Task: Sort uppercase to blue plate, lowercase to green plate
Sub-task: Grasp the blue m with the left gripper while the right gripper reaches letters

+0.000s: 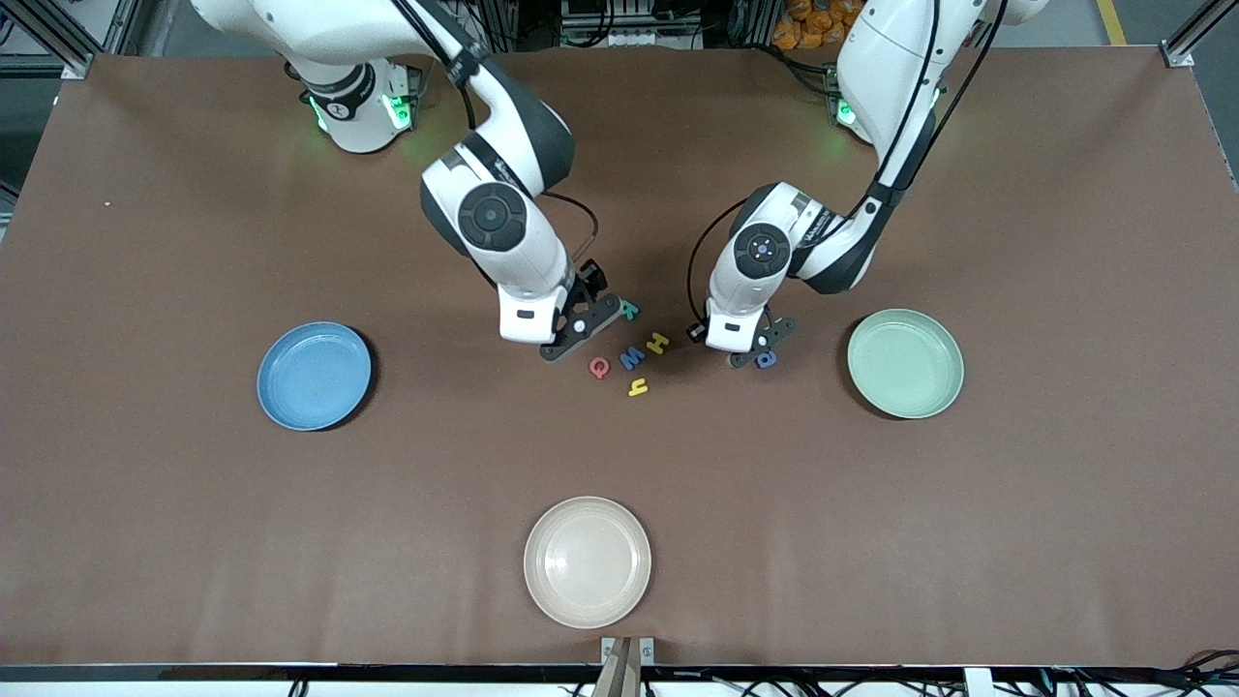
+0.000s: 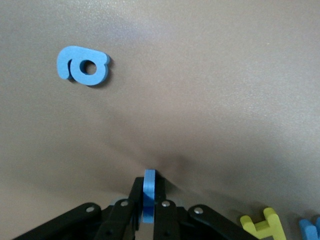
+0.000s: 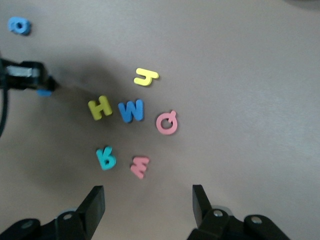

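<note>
Still empty: blue plate (image 1: 314,376), green plate (image 1: 905,363)

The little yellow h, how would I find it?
Look at the cluster of foam letters on the brown table between the two arms. The small yellow foam lowercase h lies nearest the front camera, below the blue W. The other yellow letter is a bigger capital H.

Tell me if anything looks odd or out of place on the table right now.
One thing: a cream plate sits nearest the front camera, though sorting needs only the blue plate and green plate, both still without letters. Otherwise normal: the left pincer is shut on a blue letter, held edge-up.
</note>
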